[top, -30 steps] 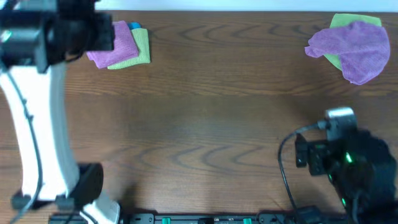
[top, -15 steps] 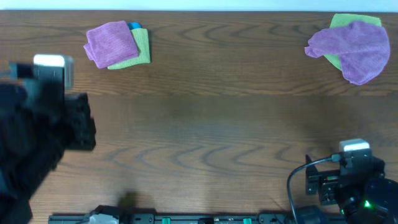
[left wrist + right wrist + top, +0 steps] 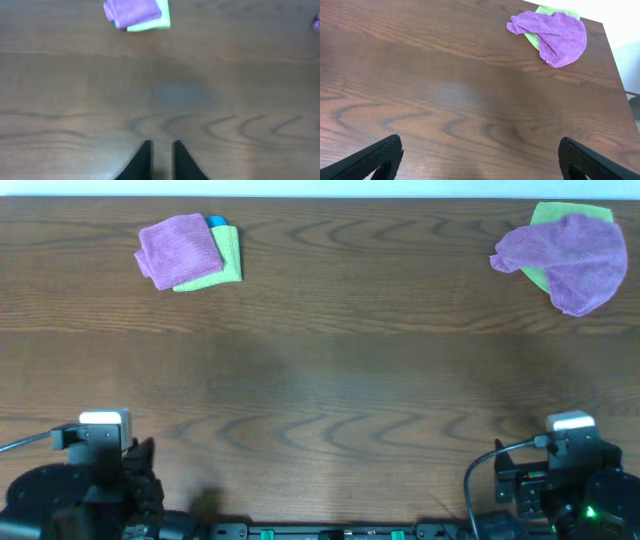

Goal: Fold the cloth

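Note:
The cloth [image 3: 178, 248] is pinkish-purple and lies folded at the far left of the table, on top of a lime-green cloth [image 3: 228, 260], with a blue edge [image 3: 216, 222] peeking out behind. The left wrist view shows the cloth [image 3: 132, 11] far ahead, at the top of the frame. My left gripper [image 3: 161, 146] hovers over bare wood near the front edge, its fingers a narrow gap apart with nothing between them. My right gripper [image 3: 480, 150] is wide open and empty near the front right.
A more violet purple cloth [image 3: 570, 255] lies crumpled on another lime-green cloth [image 3: 560, 212] at the far right corner, also in the right wrist view as the violet cloth [image 3: 555, 35]. Both arm bases [image 3: 80, 490] sit at the front edge.
The left arm has pulled back from the cloth stack at the far left to the front left edge, and its fingers have parted slightly. The right arm has drawn back a little toward the front.

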Controlling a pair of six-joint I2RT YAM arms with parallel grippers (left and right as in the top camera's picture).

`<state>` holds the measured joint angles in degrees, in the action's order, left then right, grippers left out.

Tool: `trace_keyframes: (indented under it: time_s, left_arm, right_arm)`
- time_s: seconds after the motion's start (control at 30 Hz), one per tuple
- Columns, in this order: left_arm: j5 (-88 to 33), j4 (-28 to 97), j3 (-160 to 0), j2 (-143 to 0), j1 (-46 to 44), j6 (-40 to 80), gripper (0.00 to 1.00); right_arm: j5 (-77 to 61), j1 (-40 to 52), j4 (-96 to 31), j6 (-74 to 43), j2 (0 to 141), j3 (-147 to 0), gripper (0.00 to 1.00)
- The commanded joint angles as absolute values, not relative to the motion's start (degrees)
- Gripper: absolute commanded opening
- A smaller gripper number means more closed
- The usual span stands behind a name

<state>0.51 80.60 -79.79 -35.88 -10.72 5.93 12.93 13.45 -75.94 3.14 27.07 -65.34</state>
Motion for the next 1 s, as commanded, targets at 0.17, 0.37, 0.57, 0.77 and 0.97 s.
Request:
trace_keyframes:
  time_s: [0.17, 0.37, 0.57, 0.77, 0.97]
  left_arm:
    - [1.0, 79.3, -78.9, -35.9, -10.9, 9.3, 0.88]
    - [0.2, 78.1, -78.9, -35.9, -10.9, 9.5, 0.95]
    - [-4.2, 77.3, -78.9, -35.9, -10.9, 9.5, 0.95]
    - [-6.0, 78.2, -78.9, -35.9, -10.9, 9.5, 0.95]
    - [-2.9, 79.9, -78.9, -35.9, -10.9, 9.0, 0.95]
  right_arm:
    - [13.9, 13.1, -76.1, 2.2, 26.7, -66.2, 0.99]
    - [13.9, 13.1, -76.1, 2.2, 26.7, -66.2, 0.99]
    - [13.9, 13.1, -76.1, 2.2, 26.7, -66.2, 0.99]
    - [13.9, 13.1, -76.1, 2.2, 26.7, -66.2, 0.99]
    - [13.9, 13.1, -76.1, 2.2, 26.7, -66.2, 0.99]
